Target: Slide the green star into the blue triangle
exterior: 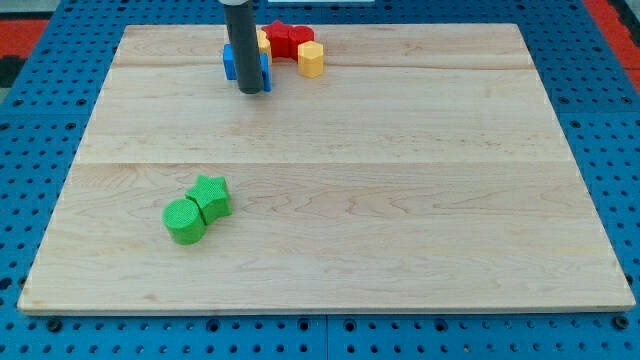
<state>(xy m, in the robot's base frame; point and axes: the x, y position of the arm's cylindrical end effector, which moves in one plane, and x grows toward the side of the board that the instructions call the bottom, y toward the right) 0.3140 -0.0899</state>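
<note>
The green star lies on the wooden board at the lower left, touching a green round block on its lower-left side. My tip stands near the view's top, left of centre, far above the green star. A blue block sits right behind the rod and is mostly hidden by it, so its shape cannot be made out. No blue triangle can be made out for sure.
A red block, star-like in shape, a yellow hexagonal block and a sliver of another yellow block cluster at the top beside the rod. The board rests on a blue pegboard table.
</note>
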